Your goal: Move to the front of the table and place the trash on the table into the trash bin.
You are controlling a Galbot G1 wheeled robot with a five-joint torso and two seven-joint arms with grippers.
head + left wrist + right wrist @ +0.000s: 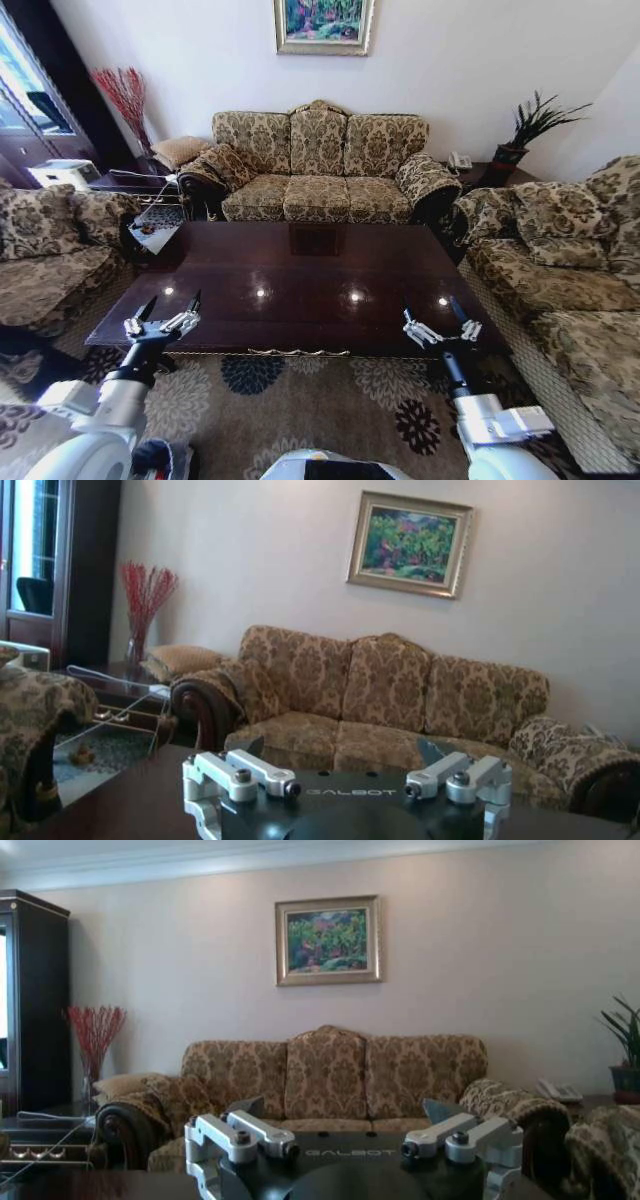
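The table (300, 285) fills the middle of the head view, its dark glossy top reflecting ceiling lights, with a sofa (318, 165) beyond it at upper centre. The left gripper (170, 306) hovers over the table's near left corner in the lower left of the frame, fingers spread and holding nothing; the right gripper (432, 310) hovers over the near right edge in the lower right, likewise spread and empty. In each wrist view the fingers (245, 771) (245, 1131) stand apart above the tabletop, facing the sofa.

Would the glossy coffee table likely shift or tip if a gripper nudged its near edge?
Probably not: the table looks broad, low and made of solid wood, so it is likely heavy and stable. Its glossy top, mirroring ceiling lights, is probably slippery.
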